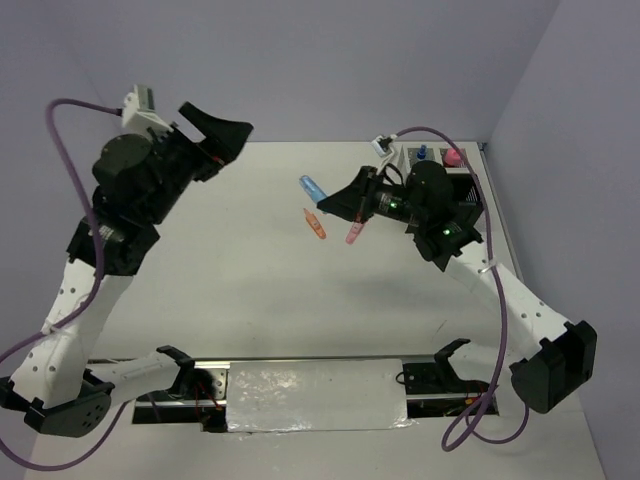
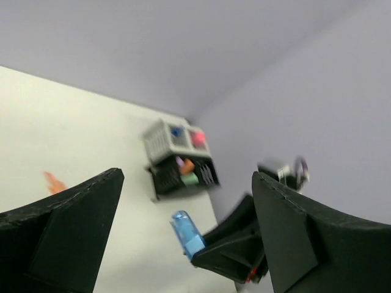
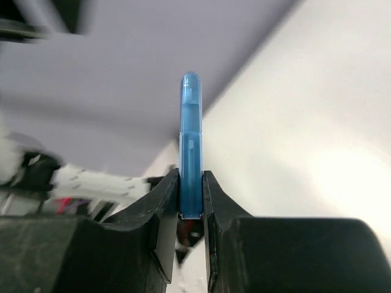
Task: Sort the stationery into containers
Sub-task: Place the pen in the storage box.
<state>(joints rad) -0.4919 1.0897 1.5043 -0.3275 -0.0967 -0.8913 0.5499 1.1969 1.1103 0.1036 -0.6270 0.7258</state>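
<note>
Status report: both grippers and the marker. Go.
Left gripper open, empty. Right gripper shut on blue marker, off the table. Orange marker, pink marker loose on table nearby.

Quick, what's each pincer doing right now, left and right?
Left pincer: open, holding nothing.
Right pincer: closed on a blue marker.

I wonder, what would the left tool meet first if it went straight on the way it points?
Most likely the translucent blue plastic marker held by the right tool, which lies almost dead ahead between the left tool's open fingers; depth is uncertain.
</note>
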